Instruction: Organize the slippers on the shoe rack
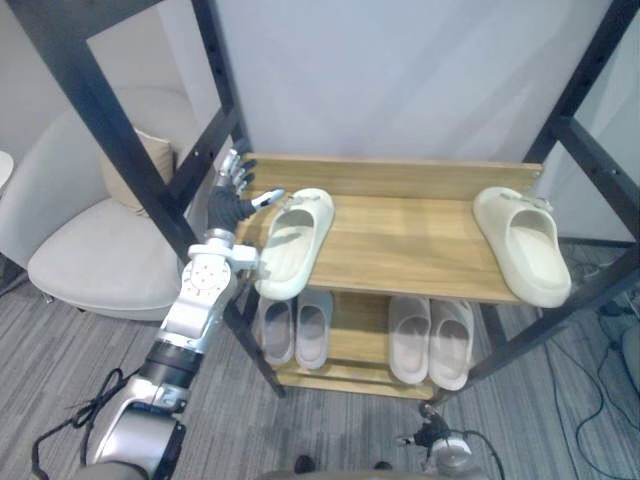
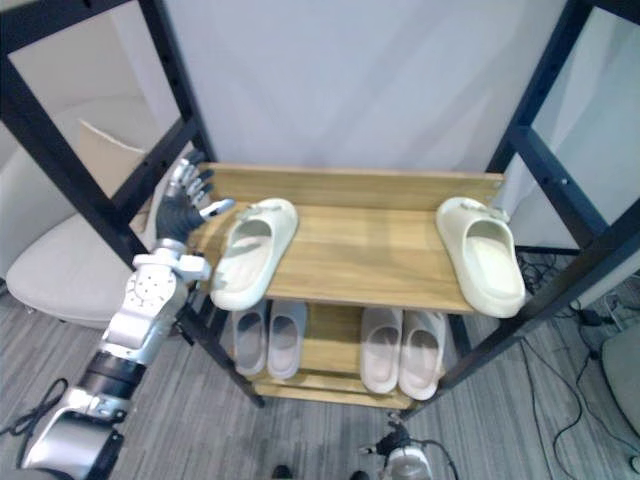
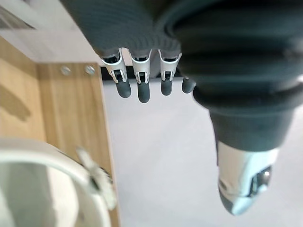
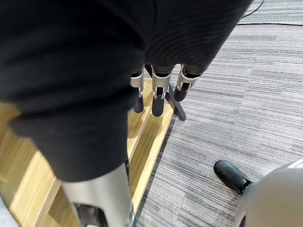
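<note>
On rack [image 1: 400, 235] top, left slipper [image 1: 295, 245] and right slipper [image 1: 525, 245] well apart; two pairs [image 1: 430, 338] below. Left hand [image 1: 232, 200] just beside left slipper, fingers straight, slightly spread; right hand [image 4: 157, 99] low, fingers straight.

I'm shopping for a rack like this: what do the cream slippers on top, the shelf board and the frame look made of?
Cream slippers, left and right: likely moulded foam or rubber; thick, seamless, matte. Shelf board: wood or wood-look laminate; visible grain. Frame: probably black painted metal; slim square bars.
</note>
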{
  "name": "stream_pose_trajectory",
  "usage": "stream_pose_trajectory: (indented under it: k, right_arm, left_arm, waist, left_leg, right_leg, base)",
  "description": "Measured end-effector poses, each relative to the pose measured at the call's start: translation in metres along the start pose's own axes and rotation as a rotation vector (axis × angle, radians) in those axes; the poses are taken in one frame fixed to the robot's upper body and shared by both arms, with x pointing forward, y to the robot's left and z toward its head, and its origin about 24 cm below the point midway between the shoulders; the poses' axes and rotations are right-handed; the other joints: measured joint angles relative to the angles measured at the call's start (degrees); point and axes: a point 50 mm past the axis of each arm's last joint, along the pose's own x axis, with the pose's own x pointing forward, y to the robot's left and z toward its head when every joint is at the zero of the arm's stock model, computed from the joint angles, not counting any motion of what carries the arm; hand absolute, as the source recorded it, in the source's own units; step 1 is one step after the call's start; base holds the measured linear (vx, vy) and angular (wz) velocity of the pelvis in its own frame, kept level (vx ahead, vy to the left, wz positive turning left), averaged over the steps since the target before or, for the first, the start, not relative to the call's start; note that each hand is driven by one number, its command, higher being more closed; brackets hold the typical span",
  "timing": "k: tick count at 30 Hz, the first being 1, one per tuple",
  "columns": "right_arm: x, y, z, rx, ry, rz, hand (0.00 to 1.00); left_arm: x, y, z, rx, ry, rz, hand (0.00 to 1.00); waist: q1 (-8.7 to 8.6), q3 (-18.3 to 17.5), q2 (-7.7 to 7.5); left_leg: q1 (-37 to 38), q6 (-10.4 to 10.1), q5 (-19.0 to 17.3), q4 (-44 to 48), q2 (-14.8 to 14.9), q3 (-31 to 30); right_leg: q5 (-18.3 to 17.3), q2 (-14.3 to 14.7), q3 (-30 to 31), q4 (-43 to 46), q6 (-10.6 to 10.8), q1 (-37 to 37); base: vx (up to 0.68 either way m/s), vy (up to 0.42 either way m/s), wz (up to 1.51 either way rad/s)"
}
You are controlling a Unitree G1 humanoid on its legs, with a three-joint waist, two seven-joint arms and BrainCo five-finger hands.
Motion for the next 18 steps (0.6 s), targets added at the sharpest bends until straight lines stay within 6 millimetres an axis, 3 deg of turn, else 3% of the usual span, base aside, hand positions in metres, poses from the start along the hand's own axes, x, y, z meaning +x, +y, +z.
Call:
stream_pose_trajectory:
  k: [18]
  right_arm:
    - [0.001,-0.001,-0.001,0.034,0.022,-0.013,0.0]
  left_arm:
    - [0.008,0.006,-0.017,0.117,0.085,0.0,0.0]
  waist:
    - [-0.36,0.6,-0.28]
  left_leg:
    - [-1.2,0.0,0.0,-0.3,0.3,1.0]
  right_leg:
    - [0.0,0.4,1.4,0.1,-0.1,-1.9]
  base:
    - [0.01,0.014,-0.03]
